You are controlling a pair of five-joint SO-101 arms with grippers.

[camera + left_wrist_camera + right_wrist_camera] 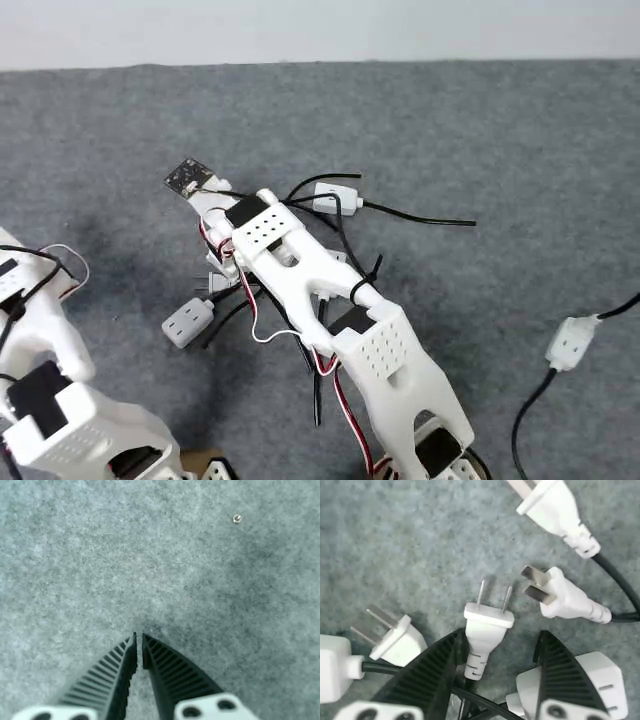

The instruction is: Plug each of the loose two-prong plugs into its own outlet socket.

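— Two black ribbed fingers (430, 675) of the right gripper (500, 640) stand wide apart, holding nothing, astride one white two-prong plug (487, 625) that lies flat on the grey carpeted table (420, 540). Step?
— Grasp stage, by my reading: the plug is bracketed, not gripped. One finger sits just beside its cord end; contact unclear.
— Heading?
— Long axis runs along the gripper's reach, cord end toward the wrist, both prongs pointing away. Fingers would close across the body's width.
— Next move?
— Probably a close on the body behind the flange, then a lift and a turn toward the white slotted outlet socket block (600, 680) just beside the other finger. Neighbouring white plugs (570, 600) lie near, so crowding is a risk.
— Left gripper (139, 640)?
— Nearly closed to a narrow slit, empty, over bare carpet.
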